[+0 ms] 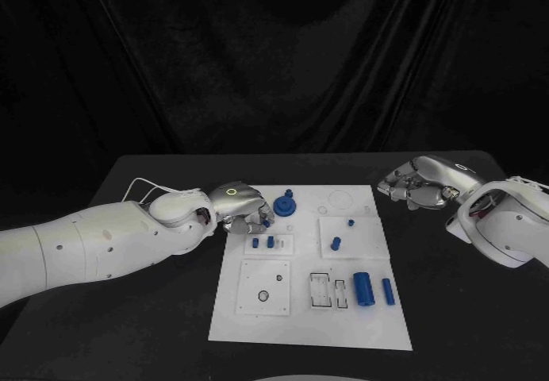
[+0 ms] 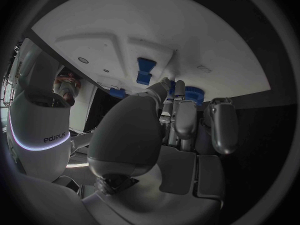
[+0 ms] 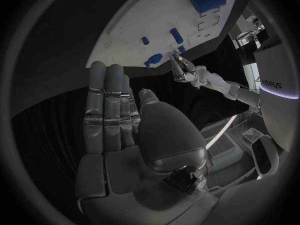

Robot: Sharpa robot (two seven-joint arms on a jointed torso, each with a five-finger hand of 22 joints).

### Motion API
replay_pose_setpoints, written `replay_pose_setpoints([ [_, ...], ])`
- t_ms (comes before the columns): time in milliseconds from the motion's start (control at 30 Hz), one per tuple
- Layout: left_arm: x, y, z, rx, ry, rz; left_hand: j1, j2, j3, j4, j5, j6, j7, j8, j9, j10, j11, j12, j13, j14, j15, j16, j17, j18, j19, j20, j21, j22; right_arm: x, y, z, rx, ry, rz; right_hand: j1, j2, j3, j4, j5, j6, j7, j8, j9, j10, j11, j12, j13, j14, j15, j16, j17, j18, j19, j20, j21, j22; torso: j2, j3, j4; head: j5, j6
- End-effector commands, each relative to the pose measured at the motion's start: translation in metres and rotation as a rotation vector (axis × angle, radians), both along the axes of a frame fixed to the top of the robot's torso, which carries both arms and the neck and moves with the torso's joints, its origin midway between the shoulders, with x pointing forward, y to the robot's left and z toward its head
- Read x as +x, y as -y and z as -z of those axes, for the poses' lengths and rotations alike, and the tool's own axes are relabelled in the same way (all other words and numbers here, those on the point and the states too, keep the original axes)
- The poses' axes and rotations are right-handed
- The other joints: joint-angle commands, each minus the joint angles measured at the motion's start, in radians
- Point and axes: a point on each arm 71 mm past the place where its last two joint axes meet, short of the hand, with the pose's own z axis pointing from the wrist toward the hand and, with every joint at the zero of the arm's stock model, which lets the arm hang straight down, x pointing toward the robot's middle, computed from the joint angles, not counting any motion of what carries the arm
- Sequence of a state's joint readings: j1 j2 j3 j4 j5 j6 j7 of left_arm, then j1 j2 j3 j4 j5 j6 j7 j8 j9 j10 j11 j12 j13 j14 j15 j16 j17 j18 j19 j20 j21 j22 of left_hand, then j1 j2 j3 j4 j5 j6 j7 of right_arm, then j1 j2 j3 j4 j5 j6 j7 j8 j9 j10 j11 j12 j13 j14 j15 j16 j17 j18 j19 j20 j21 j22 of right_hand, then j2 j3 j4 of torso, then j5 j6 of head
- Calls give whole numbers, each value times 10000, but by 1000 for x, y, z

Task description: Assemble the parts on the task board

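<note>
Black table (image 1: 137, 333) topped by white task board (image 1: 309, 325), left hand (image 1: 240, 208) held over board's far-left area, fingers curled, grip not discernible, round blue part (image 1: 285, 208) just beside it, right hand (image 1: 414, 186) held off board, nothing gripped, fingers extended.

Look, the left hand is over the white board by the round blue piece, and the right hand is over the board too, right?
Not quite. The left hand is at the white board by the round blue piece, but the head view shows the right hand off the board, above the black table beside its right edge, holding nothing.
</note>
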State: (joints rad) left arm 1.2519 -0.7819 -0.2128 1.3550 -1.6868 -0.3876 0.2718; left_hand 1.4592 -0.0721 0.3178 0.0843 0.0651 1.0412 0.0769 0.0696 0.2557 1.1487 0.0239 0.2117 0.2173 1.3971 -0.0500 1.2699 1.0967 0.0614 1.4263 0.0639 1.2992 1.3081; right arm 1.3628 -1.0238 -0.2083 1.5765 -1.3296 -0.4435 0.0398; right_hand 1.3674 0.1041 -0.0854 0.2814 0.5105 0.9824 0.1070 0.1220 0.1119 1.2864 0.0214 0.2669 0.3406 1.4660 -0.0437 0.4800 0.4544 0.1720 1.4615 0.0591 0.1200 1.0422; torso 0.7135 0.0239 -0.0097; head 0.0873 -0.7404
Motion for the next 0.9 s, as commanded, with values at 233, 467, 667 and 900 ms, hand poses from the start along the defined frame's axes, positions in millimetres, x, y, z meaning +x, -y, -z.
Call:
replay_pose_setpoints([
  [233,2,2,3,173,-221,-31,-61,-6,5,90,-51,-180,-50,-83,-65,-142,-19,-107,-22,-168,2,-128,-124,22,-146,-1,-168,1781,0,2,2,-62,-126,113,105,-6,54,-9,35,12,21,-59,-7,44,28,-44,-14,293,-31,16,10,74,110,-48,55,8,-1,0,-1,-30,-36],
  [467,3,2,5,254,-294,-113,-85,-58,-19,156,-46,-584,-190,-83,-187,-298,-18,-255,-33,-254,0,-212,-246,39,-212,-3,-279,1759,-1,2,4,-66,-159,115,114,-16,64,-4,68,16,22,-58,-6,42,33,-55,-16,284,-29,27,13,74,103,-47,57,20,-2,-4,-2,-23,-76],
  [667,4,0,6,368,-405,-242,-198,-152,-88,266,-68,-982,-308,-88,-300,-459,53,-376,-36,-373,51,-329,-412,68,-316,29,-460,1715,-1,3,4,-62,-154,139,116,-25,64,-2,74,15,24,-59,-6,39,35,-60,-17,280,-28,29,13,73,99,-46,57,24,-2,-1,5,-23,-119],
  [900,6,-3,6,382,-374,-387,-309,-259,-198,434,-93,-2151,-653,-82,-576,-697,153,-514,33,-460,129,-363,-503,87,-375,105,-596,1693,-1,3,4,-56,-144,150,116,-25,64,-2,74,15,24,-59,-6,39,35,-60,-17,280,-28,29,13,73,99,-46,57,24,-10,-9,5,-28,-151],
])
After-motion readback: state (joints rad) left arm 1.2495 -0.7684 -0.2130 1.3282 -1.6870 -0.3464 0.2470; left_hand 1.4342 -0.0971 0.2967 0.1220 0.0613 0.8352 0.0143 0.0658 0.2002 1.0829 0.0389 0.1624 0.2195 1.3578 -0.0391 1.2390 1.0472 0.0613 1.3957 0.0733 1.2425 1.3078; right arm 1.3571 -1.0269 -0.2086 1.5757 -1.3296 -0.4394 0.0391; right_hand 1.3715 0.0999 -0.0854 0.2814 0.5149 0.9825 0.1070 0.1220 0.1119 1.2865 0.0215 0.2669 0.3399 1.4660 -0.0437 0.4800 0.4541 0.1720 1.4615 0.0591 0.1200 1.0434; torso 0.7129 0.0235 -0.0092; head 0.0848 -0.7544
